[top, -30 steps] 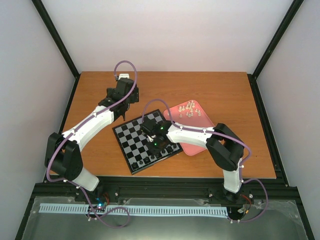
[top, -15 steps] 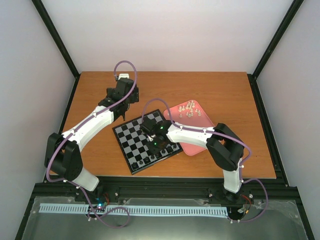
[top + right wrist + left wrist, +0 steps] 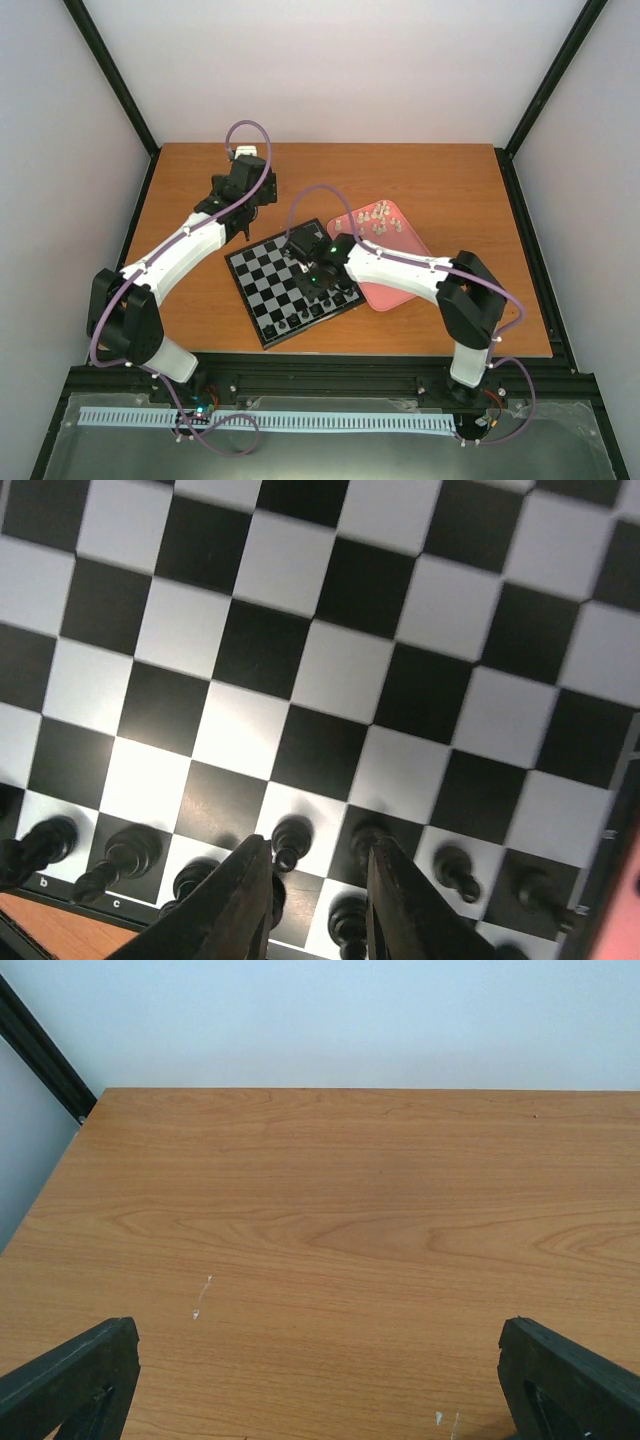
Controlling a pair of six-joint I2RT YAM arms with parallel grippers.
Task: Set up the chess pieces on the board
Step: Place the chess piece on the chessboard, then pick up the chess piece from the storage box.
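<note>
Top external view: one wooden table (image 3: 430, 180) fills the middle of the frame. Two white-and-black arms reach onto it from the bottom edge. The left arm (image 3: 185, 245) curves toward the upper left of centre. The right arm (image 3: 400, 268) bends in from the lower right.

One board (image 3: 255, 275) lies turned at an angle at the centre of the table. One pink tray (image 3: 408, 240) lies just beside it, to the right. Black pieces (image 3: 300, 320) stand in rows along the board's lower right edge. Cream pieces (image 3: 378, 217) cluster in the upper part of the tray and are too small to count.

In the right wrist view about eleven black pieces (image 3: 125, 855) show along the bottom of the frame, some cut off by the frame edge. The right claw (image 3: 318, 848) hangs over them with a narrow gap between its two fingers (image 3: 250, 880) and grasps nothing. One small black piece sits just beside the left-hand tip.

In the left wrist view the left claw (image 3: 320, 1375) is spread wide over bare wood and holds nothing. Its two tips show in the bottom corners of the frame.

Since half a second ago the right arm's elbow has swung toward the right of the frame. Its claw has shifted slightly up and right over the board. The left arm is almost where it was.
</note>
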